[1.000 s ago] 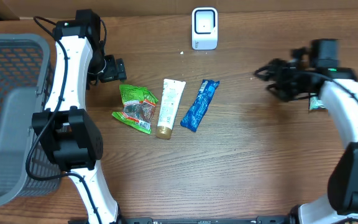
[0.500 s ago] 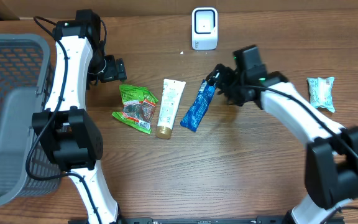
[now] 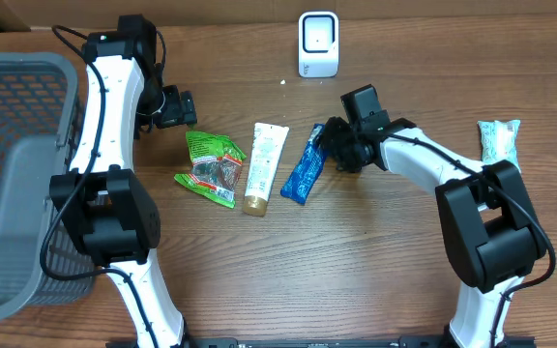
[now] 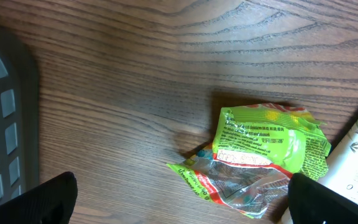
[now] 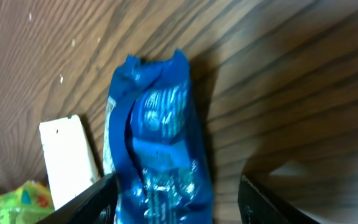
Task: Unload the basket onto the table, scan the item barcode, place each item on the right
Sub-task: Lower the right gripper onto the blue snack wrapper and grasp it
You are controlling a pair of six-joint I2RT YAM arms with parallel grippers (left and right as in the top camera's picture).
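While the left arm stretches out over the counter [image 3: 356,261], its pincer [image 3: 180,108] wide open and empty, the right arm reaches left, its pincer [image 3: 335,147] parted astride the top end of the blue packet [image 3: 306,169], which lies flat beside the tube. One grey basket [image 3: 8,97], one white scanner [image 3: 318,43], one white tube [image 3: 264,164], one green packet [image 3: 209,169], one pale packet [image 3: 499,143]. The green packet's print is too small to read.

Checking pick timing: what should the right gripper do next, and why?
Probably close on the blue packet: the right gripper straddles it with jaws apart, and the packet lies on the table, not yet lifted toward the white scanner.
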